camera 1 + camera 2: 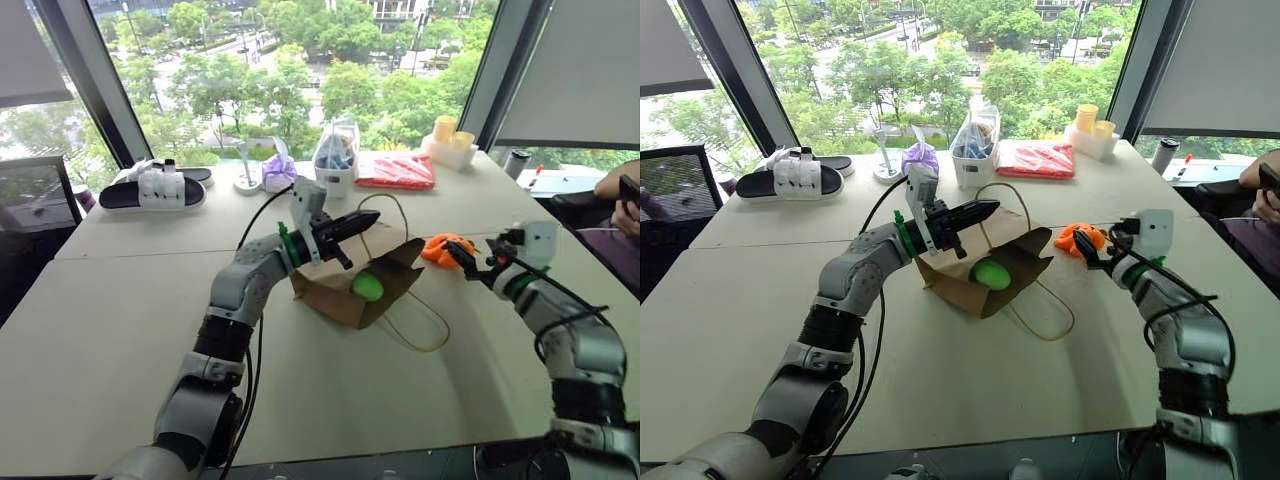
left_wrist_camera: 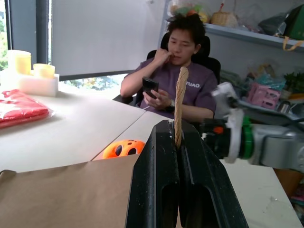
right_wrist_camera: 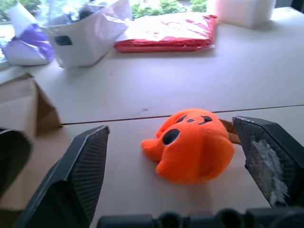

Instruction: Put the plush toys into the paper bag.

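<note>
On the counter (image 1: pixel 120 330), the paper bag (image 1: pixel 335 290) is being held up at centre by its cord handle (image 2: pixel 180 107), on which the left claw (image 1: pixel 366 220) is clamped. The green plush toy (image 1: pixel 367 286) is already lying inside. At the bag's three o'clock, the orange plush toy (image 3: pixel 192 145) is being framed by the right claw (image 1: pixel 470 262), fingers apart, not yet touching.

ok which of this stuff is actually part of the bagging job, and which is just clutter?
Job:
- paper bag, cord handle pinched by left gripper
- green plush, in the bag
- orange plush, on the table before open right gripper

Clutter:
- red packet
- purple pouch
- sandals
- white bin
</note>
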Available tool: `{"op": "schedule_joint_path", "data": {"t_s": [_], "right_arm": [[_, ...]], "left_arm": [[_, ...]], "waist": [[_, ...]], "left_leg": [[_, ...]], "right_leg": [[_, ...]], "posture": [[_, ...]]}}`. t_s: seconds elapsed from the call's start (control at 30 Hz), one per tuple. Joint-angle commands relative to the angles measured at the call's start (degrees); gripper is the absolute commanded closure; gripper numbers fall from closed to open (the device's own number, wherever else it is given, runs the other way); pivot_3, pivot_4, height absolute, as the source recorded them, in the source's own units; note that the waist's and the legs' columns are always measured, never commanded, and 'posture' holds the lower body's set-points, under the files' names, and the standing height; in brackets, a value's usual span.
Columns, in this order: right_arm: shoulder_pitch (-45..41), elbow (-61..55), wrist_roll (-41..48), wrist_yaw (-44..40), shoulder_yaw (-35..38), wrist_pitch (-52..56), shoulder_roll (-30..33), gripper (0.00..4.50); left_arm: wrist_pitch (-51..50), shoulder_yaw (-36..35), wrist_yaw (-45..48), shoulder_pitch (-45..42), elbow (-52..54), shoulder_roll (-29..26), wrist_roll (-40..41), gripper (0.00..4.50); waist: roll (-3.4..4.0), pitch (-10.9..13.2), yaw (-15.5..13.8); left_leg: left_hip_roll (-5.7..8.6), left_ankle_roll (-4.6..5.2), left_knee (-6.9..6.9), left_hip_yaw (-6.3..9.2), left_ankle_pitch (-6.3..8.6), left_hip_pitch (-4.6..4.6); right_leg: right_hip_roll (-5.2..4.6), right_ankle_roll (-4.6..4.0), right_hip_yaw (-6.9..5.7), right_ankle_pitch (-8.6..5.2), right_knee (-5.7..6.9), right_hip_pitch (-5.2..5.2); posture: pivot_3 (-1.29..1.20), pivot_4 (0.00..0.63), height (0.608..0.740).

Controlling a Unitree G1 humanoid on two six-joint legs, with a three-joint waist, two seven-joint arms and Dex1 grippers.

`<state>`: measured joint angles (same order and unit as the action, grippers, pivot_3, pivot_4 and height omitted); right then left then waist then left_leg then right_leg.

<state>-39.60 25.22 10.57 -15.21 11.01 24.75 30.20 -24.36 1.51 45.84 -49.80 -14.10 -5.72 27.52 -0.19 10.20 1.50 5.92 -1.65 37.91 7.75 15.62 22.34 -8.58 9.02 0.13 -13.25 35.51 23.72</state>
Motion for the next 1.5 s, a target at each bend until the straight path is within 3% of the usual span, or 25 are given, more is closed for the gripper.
{"op": "schedule_joint_path", "data": {"t_s": [0.03,0.17,0.27,0.47,0.53,0.57,0.67,0.8,0.93,1.03,1.23,1.5], "right_arm": [[-8.58,17.09,-4.07,2.02,-1.67,-8.18,-1.26,0.03],[-14.44,31.5,-6.59,2.68,-3.25,-9.14,-1.8,0.03],[-16.18,36.44,-7.95,4.15,-3.7,-11.45,-1.39,0.76],[-17.05,39.36,-9.47,5.02,-4.07,-13.72,-1.21,3.68],[-16.95,39.49,-9.69,5.1,-4.0,-13.89,-1.25,4.32],[-16.66,39.24,-9.67,4.93,-3.83,-13.91,-1.15,4.42],[-14.35,33.17,-7.87,1.93,-2.5,-15.0,-0.4,4.43],[1.18,-4.68,0.07,-11.36,-1.39,-3.76,4.72,4.43],[14.33,-33.51,12.04,-16.21,3.25,13.58,8.75,4.43],[20.25,-46.61,18.68,-16.88,6.43,22.54,10.76,4.43],[20.38,-55.74,27.32,-14.89,6.37,31.41,8.59,4.43],[8.77,-39.12,16.49,-12.24,-8.17,23.13,2.46,4.43]], "left_arm": [[0.62,-0.28,-0.23,-0.4,3.43,-0.69,-0.06,4.5],[0.08,-0.18,-0.96,0.2,5.64,-0.94,0.12,4.5],[-0.39,-0.06,-1.45,0.79,7.3,-1.09,0.32,4.5],[-0.55,-0.01,-2.03,1.29,8.27,-0.79,0.53,4.5],[-0.55,0.01,-2.05,1.31,8.29,-0.76,0.62,4.5],[-0.45,0.04,-1.92,1.18,8.06,-0.67,0.65,4.5],[-0.37,-0.56,-1.76,0.39,7.02,-0.35,1.18,4.5],[-0.81,-2.57,-2.1,-1.17,5.35,-0.28,2.65,4.5],[-1.83,-3.98,-1.95,-2.13,4.43,0.26,4.48,4.5],[-1.89,-4.04,-1.57,-2.78,3.4,0.58,4.99,4.5],[-1.67,-3.86,-0.83,-3.84,1.63,0.96,5.35,4.5],[-5.47,-5.02,0.47,-3.73,4.12,1.22,9.66,4.5]], "waist": [[-0.01,0.0,-0.29],[-0.01,0.01,-0.53],[-0.01,0.01,-0.55],[-0.01,0.0,-0.42],[-0.01,0.0,-0.48],[-0.01,0.0,-0.5],[-0.01,0.0,-0.54],[0.01,0.01,-0.87],[0.03,0.0,-0.52],[0.01,0.01,-0.58],[0.0,0.02,-0.98],[-0.01,0.02,-0.77]], "left_leg": [[-0.02,-0.02,-0.04,0.0,-0.01,0.02],[-0.01,-0.07,-0.16,0.0,-0.04,0.05],[0.03,-0.06,-0.24,0.1,-0.03,0.1],[0.03,-0.1,-0.21,0.12,-0.06,0.08],[0.03,-0.11,-0.17,0.11,-0.06,0.07],[0.03,-0.11,-0.14,0.11,-0.06,0.07],[0.03,-0.11,-0.1,0.11,-0.06,0.07],[0.09,-0.1,-0.11,0.27,-0.05,0.21],[0.06,-0.02,-0.14,0.25,0.0,0.23],[-0.01,0.0,-0.15,0.22,0.01,0.13],[0.01,0.35,0.08,0.25,0.21,0.05],[0.03,0.32,0.09,0.25,0.19,0.02]], "right_leg": [[0.03,0.0,-0.02,0.0,-0.02,0.03],[0.01,0.0,-0.03,0.0,-0.09,0.07],[-0.03,0.0,-0.02,0.0,-0.24,0.06],[0.0,0.0,-0.03,0.0,-0.24,0.03],[0.01,0.0,-0.04,0.0,-0.19,0.01],[0.01,0.0,-0.05,0.0,-0.2,-0.01],[0.01,0.0,-0.05,0.0,-0.2,-0.05],[-0.01,0.03,-0.1,0.0,-0.21,0.0],[-0.04,0.07,-0.08,0.0,-0.22,0.14],[0.01,0.07,-0.09,0.0,-0.26,0.06],[0.01,0.07,-0.1,0.02,-0.18,-0.15],[-0.01,0.08,-0.09,0.03,-0.05,-0.07]], "posture": [[0.0,0.15,0.74],[0.0,0.15,0.74],[0.0,0.15,0.74],[0.0,0.15,0.74],[0.0,0.15,0.74],[0.0,0.15,0.74],[0.0,0.15,0.74],[0.0,0.15,0.74],[0.0,0.15,0.74],[0.0,0.15,0.74],[0.0,0.15,0.74],[0.0,0.15,0.74]]}}
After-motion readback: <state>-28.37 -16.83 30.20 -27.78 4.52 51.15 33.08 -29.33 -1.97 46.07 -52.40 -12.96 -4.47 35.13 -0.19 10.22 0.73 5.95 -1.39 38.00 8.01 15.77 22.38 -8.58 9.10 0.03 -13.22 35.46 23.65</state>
